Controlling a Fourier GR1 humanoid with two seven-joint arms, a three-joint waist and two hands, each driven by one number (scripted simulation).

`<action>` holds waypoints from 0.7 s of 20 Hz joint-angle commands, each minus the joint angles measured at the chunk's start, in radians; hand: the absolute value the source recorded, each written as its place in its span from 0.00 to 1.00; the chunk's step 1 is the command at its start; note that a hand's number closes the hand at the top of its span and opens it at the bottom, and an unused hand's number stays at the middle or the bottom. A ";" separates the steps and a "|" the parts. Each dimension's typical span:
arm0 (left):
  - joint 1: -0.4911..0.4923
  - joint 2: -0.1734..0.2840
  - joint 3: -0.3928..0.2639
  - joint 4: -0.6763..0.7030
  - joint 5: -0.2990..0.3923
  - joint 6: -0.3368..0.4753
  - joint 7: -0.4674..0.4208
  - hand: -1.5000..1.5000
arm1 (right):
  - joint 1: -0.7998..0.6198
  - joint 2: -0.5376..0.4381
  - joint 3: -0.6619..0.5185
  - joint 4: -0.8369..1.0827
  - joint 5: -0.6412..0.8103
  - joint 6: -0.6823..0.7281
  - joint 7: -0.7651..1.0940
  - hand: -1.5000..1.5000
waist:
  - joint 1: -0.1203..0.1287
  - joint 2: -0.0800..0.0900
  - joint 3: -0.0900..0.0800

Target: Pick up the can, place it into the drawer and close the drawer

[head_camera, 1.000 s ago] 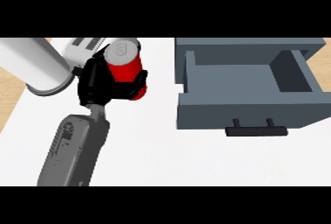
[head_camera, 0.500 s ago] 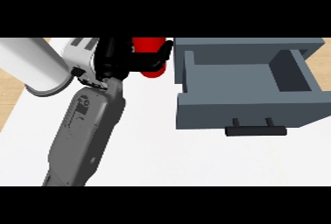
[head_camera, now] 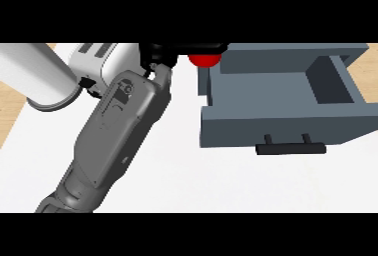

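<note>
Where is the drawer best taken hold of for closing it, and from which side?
Take the black handle on the drawer front, from the near side, the view's lower edge. Its bar stands off the front on two short posts, so fingers could likely curl behind it. The left hand holds the can now.

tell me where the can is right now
In the head view the can sits at the top edge, held in the left robot hand, just beside the open drawer's back-left corner.

can (head_camera: 204,60) red | hand (head_camera: 168,50) black | drawer (head_camera: 280,117) slate grey (handle (head_camera: 290,148) black) | forearm (head_camera: 118,135) grey | counter (head_camera: 184,175) white
</note>
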 commanded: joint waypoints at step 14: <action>-0.260 -0.001 -0.177 0.354 0.283 0.116 -0.172 1.00 | -0.006 0.007 -0.008 0.025 0.019 0.039 -0.007 0.00 | -0.023 0.004 0.001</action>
